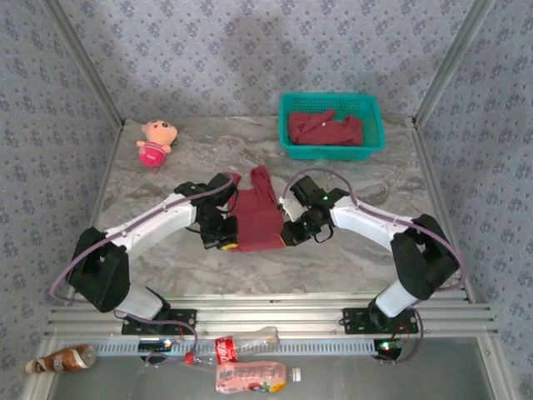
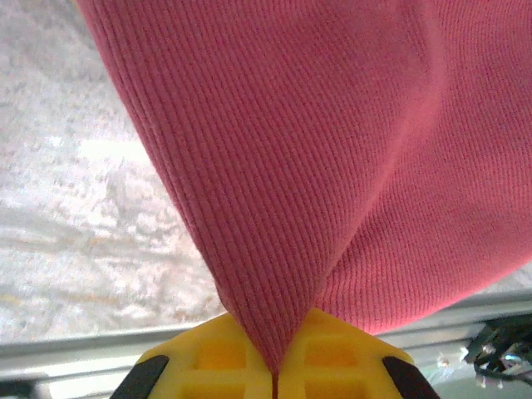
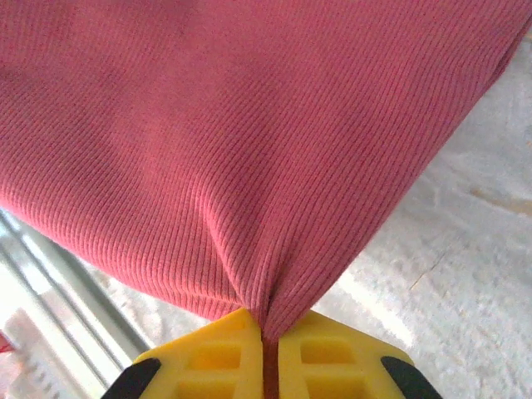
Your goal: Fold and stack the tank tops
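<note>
Cloth is caught in both of your pincers. Your left pincer (image 1: 221, 242) is closed on the near left corner of the maroon tank top (image 1: 256, 218). Your right pincer (image 1: 289, 236) is closed on its near right corner. The two stand at either end of the garment's near hem, around the middle of the worktop (image 1: 375, 187).

From the left wrist camera you see the yellow fingers (image 2: 220, 353) pressed together, with a point of ribbed fabric squeezed into the seam between them. The right wrist camera gives you much the same: the cloth gathers into a pleat that runs down into the closed jaws.

The tank top spreads away from the arms, broad between the pincers and narrowing to bunched straps on the far side, one strap trailing off to the left. From above you cannot tell whether the near hem lies on the marbled surface, though the wrist cameras suggest it may be raised a little.

At the far right stands a teal basket (image 1: 329, 97) with other tank tops (image 1: 325, 129) crumpled inside; how many is hard to make out. A pink doll (image 1: 155, 142) lies at the far left, well apart from the tank top. Bottles (image 1: 250, 377) lie below the arm bases at the near edge.
</note>
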Tool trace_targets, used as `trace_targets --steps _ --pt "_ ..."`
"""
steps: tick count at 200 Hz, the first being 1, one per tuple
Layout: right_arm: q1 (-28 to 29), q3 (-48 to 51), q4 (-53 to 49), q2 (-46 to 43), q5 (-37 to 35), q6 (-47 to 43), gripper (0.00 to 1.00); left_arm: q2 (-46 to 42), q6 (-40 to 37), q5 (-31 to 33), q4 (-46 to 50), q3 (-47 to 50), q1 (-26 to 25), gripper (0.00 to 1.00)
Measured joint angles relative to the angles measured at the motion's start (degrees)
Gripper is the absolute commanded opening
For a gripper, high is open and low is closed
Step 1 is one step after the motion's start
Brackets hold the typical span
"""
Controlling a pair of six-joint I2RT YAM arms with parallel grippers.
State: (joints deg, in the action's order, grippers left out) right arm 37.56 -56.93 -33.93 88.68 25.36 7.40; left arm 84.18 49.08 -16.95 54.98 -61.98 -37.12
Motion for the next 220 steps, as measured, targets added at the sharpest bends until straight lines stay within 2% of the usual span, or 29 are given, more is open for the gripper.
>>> trace_targets --steps 25,67,142,220 --pt "-0.4 -1.9 -3.3 -1.4 1.8 0.8 0.11 0.7 -1.7 -0.4 3.1 -4.9 1.0 0.02" --pt "-3.0 -9.2 -5.0 0.6 4.6 0.9 0.12 7.2 -8.0 -0.9 5.2 -13.7 7.1 0.04" --pt "-8.9 -28.8 -5.5 17.0 7.5 0.8 0.14 25.0 -18.6 -4.8 6.5 -31.9 16.2 0.08" --pt "-12.2 -46.9 -5.0 35.8 9.6 1.8 0.16 39.2 -22.3 -10.8 6.3 -41.6 22.8 0.15"
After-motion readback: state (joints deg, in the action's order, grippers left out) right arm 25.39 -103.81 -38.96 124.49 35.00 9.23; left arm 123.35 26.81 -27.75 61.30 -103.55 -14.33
